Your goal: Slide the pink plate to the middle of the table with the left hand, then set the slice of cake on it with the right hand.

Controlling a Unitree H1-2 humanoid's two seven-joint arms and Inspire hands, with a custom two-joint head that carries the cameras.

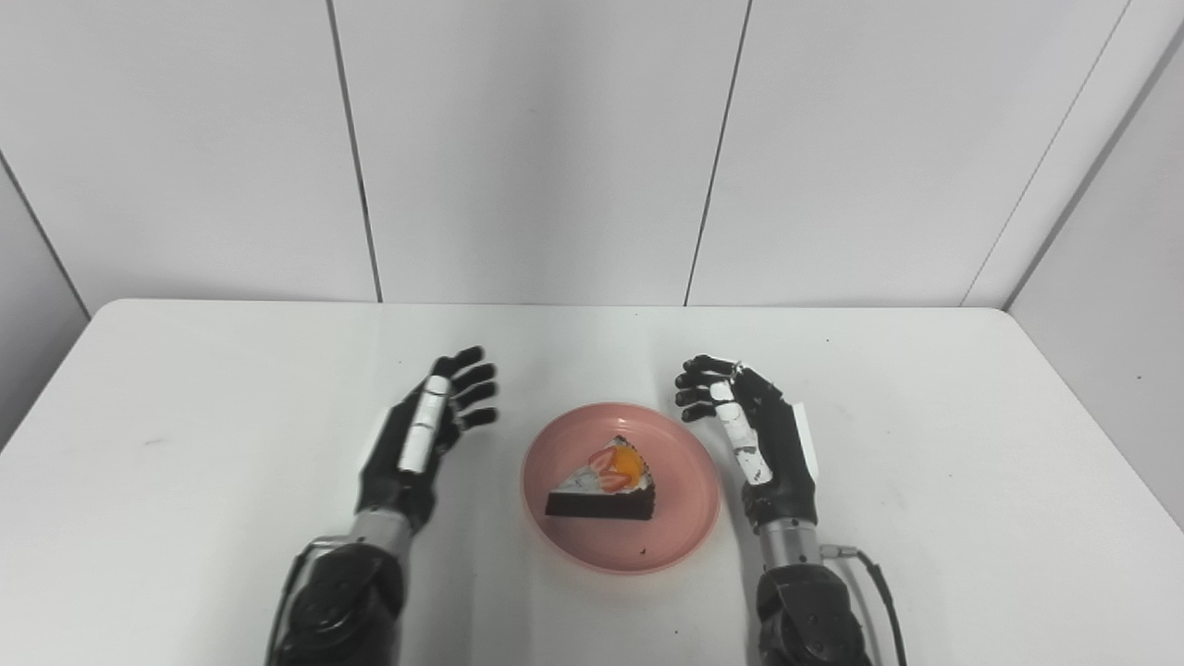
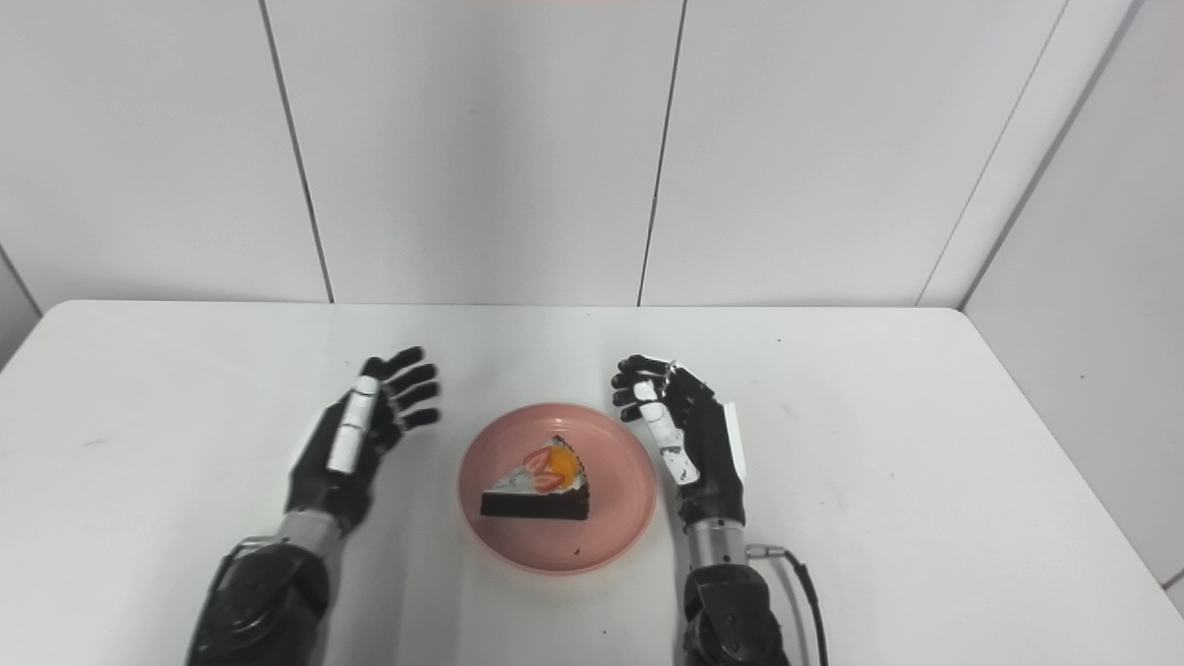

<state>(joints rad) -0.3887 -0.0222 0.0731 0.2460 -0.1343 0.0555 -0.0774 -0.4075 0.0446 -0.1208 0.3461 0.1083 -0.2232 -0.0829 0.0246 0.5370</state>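
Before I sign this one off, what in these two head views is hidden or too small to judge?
- Far side of the cake slice: faces away from both views.
- Dark speck on the pink plate: too small to name.
- Palms of the left hand and right hand: turned inward, partly hidden by their backs.
- Both upper arms: cut off by the bottom edge.

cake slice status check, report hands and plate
Left robot hand open, right robot hand just starting to open, both clear of the pink plate. Cake slice sits on it, mid-table. Nothing in the way.
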